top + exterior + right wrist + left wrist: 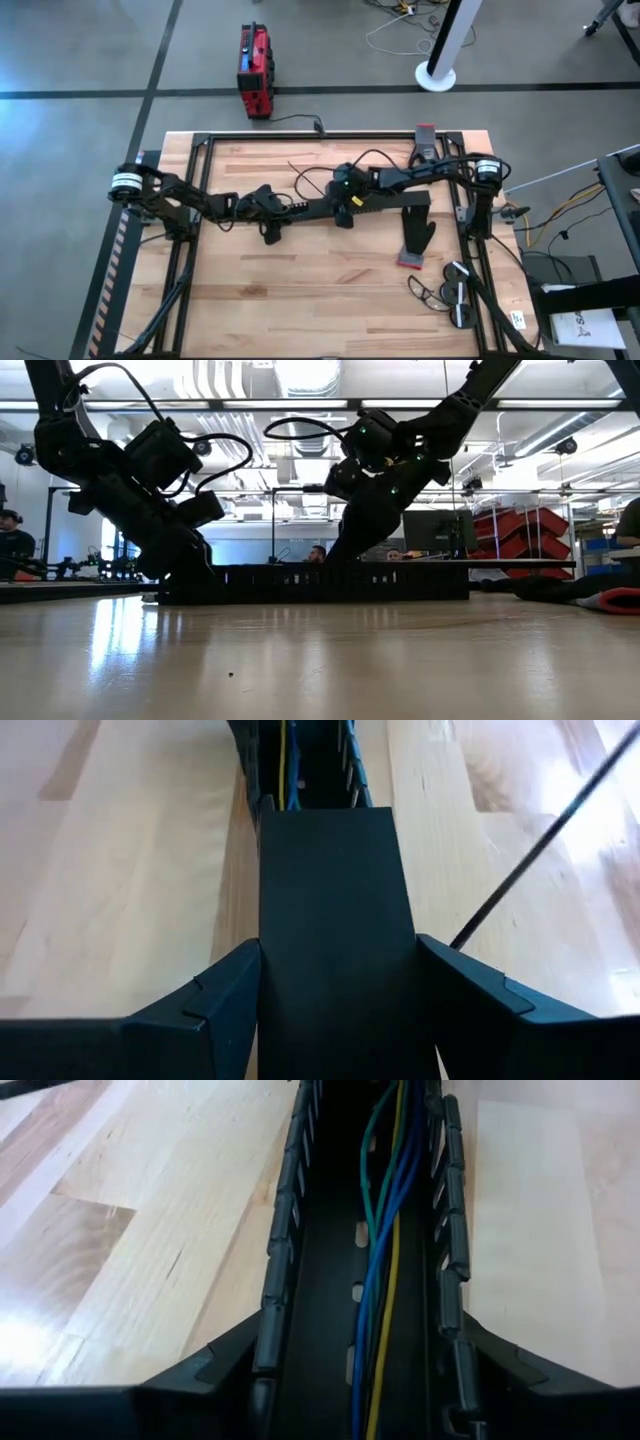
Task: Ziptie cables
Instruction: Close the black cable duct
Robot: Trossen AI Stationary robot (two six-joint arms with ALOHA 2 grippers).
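From above, the left gripper (270, 207) and right gripper (345, 205) meet at a long black slotted cable duct (380, 203) in the frame's centre on the wooden table (320, 290). The left wrist view shows the cables (385, 1230), green, blue and yellow, lying inside the duct, fingers (200, 1375) spread around it. In the right wrist view, the fingers (220, 990) straddle the duct's flat cover (335, 920).

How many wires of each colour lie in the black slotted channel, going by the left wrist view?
green wires: 2
blue wires: 2, as far as the overlapping strands let me tell
yellow wire: 1
Total: at least 5, all lying lengthwise inside the black channel
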